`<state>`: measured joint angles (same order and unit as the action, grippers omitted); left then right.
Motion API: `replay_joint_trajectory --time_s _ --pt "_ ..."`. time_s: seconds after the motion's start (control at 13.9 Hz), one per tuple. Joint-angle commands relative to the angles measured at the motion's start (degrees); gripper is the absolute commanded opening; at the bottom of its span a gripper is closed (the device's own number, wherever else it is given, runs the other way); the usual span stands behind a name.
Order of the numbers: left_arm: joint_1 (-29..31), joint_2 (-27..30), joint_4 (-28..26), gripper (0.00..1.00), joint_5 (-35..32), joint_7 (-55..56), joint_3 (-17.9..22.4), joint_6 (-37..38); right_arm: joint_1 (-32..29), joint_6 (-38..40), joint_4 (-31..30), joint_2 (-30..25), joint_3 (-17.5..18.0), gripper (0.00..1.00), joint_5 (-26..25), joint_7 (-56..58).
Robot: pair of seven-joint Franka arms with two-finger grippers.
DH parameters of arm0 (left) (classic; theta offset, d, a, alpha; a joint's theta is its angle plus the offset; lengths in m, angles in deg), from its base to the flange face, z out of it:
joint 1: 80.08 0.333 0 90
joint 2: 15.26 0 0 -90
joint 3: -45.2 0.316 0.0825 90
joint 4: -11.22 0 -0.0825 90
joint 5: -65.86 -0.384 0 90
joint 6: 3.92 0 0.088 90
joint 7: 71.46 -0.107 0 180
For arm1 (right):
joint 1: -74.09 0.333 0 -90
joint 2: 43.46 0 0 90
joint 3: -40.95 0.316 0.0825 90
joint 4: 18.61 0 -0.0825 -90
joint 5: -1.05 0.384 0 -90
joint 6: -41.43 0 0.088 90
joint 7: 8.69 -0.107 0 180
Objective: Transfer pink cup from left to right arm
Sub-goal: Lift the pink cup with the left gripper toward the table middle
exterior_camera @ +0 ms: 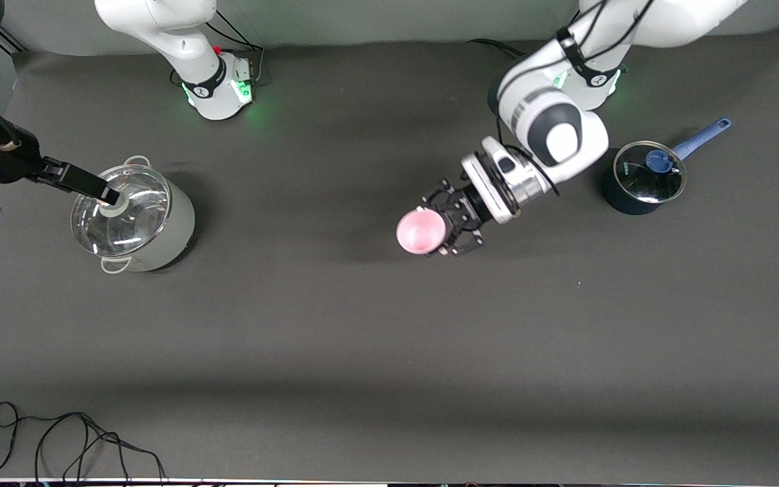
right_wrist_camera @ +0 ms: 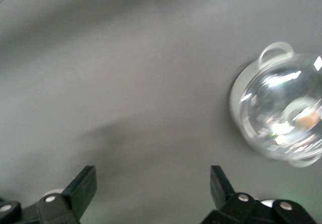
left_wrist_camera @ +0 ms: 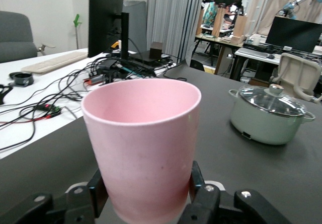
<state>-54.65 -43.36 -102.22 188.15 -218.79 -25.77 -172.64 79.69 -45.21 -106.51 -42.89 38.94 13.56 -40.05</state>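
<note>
You have a dark table [exterior_camera: 362,352] with two arms over it. At the right arm's end stands a pale green pot [exterior_camera: 134,218] with a glass lid; at the left arm's end stands a smaller dark saucepan [exterior_camera: 641,177] with a blue handle, also under a glass lid.

The left gripper [exterior_camera: 445,228] hangs over the middle of the table, with the claw clamped on the pink cup [exterior_camera: 420,231]. In the left wrist view the two pads press the lower part of the cup's wall, and its mouth points away from the wrist. The right gripper [exterior_camera: 85,184] is over the green pot, well apart from the cup; the right wrist view shows its fingers [right_wrist_camera: 80,188] spread wide with nothing between them.

The risks, in my judgement: the cup is smooth and tapered, so it may slip out if you release the claw before the right fingers have closed. The right arm starts high over the pot lid and should clear its knob when it leaves.

I can read no brand or label; the cup is plain.
</note>
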Motion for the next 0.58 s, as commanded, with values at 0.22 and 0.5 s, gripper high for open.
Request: replay_joint_trajectory --time_s 0.22,0.5 --pt "-9.4 1.7 10.1 0.23 1.7 4.4 0.6 -8.4 8.7 -0.2 7.3 4.3 3.1 1.00 5.3 -34.3" --pt "-10.1 1.6 10.6 0.23 1.6 4.5 0.6 -9.1 15.6 -0.3 17.7 12.6 3.1 1.00 8.1 -58.0"
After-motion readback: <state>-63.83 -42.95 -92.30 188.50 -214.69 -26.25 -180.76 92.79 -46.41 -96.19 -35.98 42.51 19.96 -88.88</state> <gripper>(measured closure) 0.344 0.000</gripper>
